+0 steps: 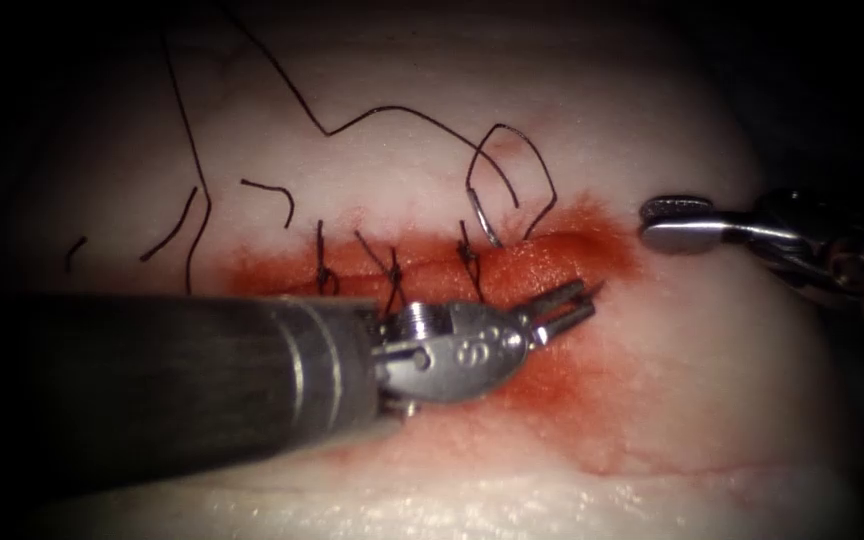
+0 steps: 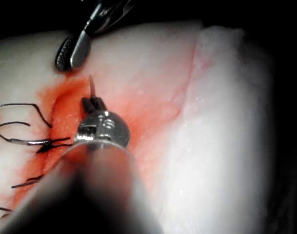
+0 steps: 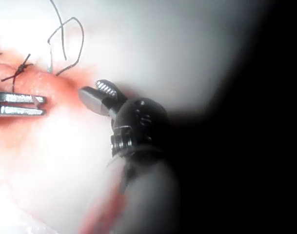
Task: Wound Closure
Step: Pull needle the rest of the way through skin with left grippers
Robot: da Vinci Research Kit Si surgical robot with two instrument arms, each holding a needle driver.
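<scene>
Three dark knotted stitches (image 1: 392,268) already close the red-stained cut (image 1: 552,250); its right end is unstitched. The curved steel needle (image 1: 480,215) stands in tissue beside the third knot. Left tool (image 1: 564,305) slightly parted, right tool (image 1: 674,222) open, both hold nothing.

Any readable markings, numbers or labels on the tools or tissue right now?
Left gripper wrist housing, endoscope view: a small stamped mark, perhaps "8", too small to read for certain.
Right gripper wrist housing, right wrist view: faint embossed characters, too blurred to read.
Tissue, thread: no text.
</scene>
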